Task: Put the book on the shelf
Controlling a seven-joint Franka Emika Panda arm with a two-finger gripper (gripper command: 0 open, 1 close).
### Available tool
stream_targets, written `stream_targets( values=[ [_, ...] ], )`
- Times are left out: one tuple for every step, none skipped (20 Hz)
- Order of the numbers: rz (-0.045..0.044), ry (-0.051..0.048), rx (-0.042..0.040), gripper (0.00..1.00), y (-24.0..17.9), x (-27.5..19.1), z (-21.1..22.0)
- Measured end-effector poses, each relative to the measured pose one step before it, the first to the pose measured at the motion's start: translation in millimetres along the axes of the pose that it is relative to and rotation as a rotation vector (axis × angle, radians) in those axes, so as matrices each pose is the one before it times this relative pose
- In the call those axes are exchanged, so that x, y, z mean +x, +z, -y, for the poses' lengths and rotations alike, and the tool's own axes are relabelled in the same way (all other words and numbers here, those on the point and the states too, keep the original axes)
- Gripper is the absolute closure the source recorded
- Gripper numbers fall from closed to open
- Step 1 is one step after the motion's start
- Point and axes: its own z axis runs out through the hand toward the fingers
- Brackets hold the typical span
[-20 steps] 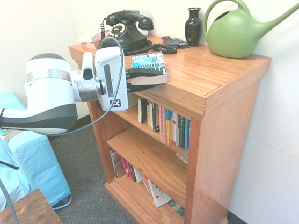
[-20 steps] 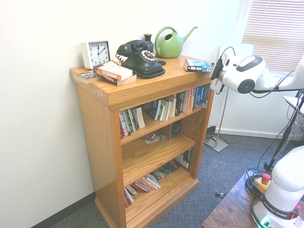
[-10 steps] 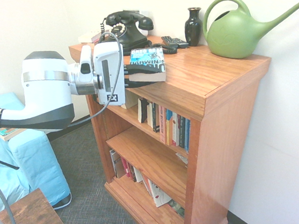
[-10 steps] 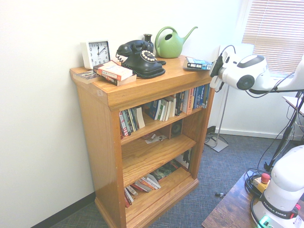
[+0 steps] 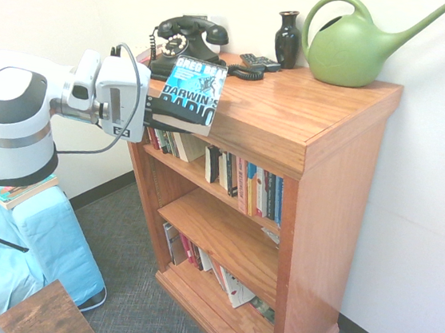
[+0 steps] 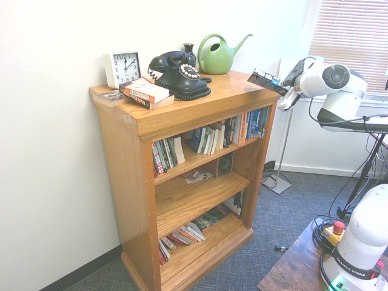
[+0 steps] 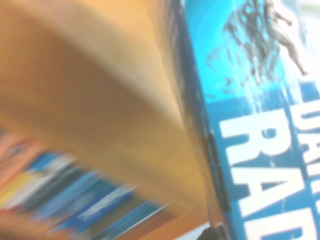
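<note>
We are pulling the book [image 5: 196, 91] back off the top board of the shelf [image 5: 309, 116] and tipping it as we go: a second ago it was lying nearly flat over the front corner of that board, and now it is hanging tilted, cover turned outward so the white block lettering is facing the first exterior camera, with only its far edge seeming to overlap the board's corner. The gripper [image 5: 153, 109] is drawing away from the bookcase and rising a little while the wrist is rolling, and its fingers are staying pinched narrow on the lower edge of the book, so the paperback is travelling with us rather than being left behind. In the second exterior view the book [image 6: 264, 80] is showing as a thin slanted slab just beside the board's near corner, between the wood and the white wrist; whether it is touching the wood there we cannot quite tell, since the angle is shallow. The wrist view is blurred, giving us only the blue cover [image 7: 255, 125] against orange-brown wood and a smear of book spines. We are reading this as a re-orienting step: we are turning the book toward upright, probably so it can slide in among the standing row of books [image 5: 244, 185] on the upper inner board rather than rest on top beside the black rotary telephone [image 5: 184, 42] and the green watering can [image 5: 353, 45]. The placing itself is not yet done.
</note>
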Motion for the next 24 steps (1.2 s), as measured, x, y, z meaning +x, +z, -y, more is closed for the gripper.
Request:
stream_targets(
  values=[
    [0.04454, 0.02379, 0.01684, 1.0, -13.48, -9.53, 3.29],
    [0.03744, 0.02681, 0.01747, 1.0, -12.92, -10.7, 3.42],
    [0.03165, 0.02162, 0.01715, 1.0, -9.69, -10.53, 3.33],
    [0.0287, 0.02046, 0.0148, 1.0, -7.11, -10.05, 3.13],
    [0.02526, 0.01577, 0.01158, 1.0, -7.3, -10.34, 3.62],
    [0.02215, 0.01119, 0.0114, 1.0, -5.21, -9.7, 3.24],
    [0.02252, 0.00834, 0.00971, 1.0, -1.86, -8.78, 3.54],
    [0.02798, 0.00626, 0.00686, 1.0, 0.91, -9.08, 3.29],
    [0.02745, 0.00461, 0.00651, 1.0, 1.9, -8.17, 3.04],
    [0.02123, -0.00049, 0.0017, 1.0, 3.56, -7.21, 2.59],
    [0.01469, -0.00547, -0.00045, 1.0, 4.01, -6.09, 2.38],
    [0.01639, -0.00573, 0.00253, 1.0, 3.7, -4.67, 3.63],
    [0.01924, -0.00471, 0.00185, 1.0, 4.85, -4.11, 4.28],
    [0.02323, -0.00463, 0.00005, 1.0, 6.72, -4.78, 5.82],
    [0.02522, -0.00757, -0.00068, 1.0, 8.2, -5.08, 6.75],
    [0.02357, -0.00695, 0.00349, 1.0, 9.38, -4.52, 7.2],
    [0.02052, -0.00492, 0.0056, 1.0, 9.05, -3.45, 6.28],
    [0.01904, -0.00686, 0.00315, 1.0, 9.08, -3.06, 5.42],
    [0.01763, -0.00752, 0.00547, 1.0, 10.89, -2.25, 5.44],
    [0.01508, -0.00772, 0.0043, 1.0, 10.37, -1.71, 4.28],
    [0.00826, -0.00654, 0.00712, 1.0, 8.84, -1.08, 3.86],
    [0.00396, -0.00706, 0.01185, 1.0, 8.04, -0.73, 3.97],
    [0.00213, -0.00524, 0.01115, 1.0, 7.71, -1.06, 3.9],
    [0.00209, -0.00449, 0.01017, 1.0, 7.28, -1.65, 3.91]
  ],
)
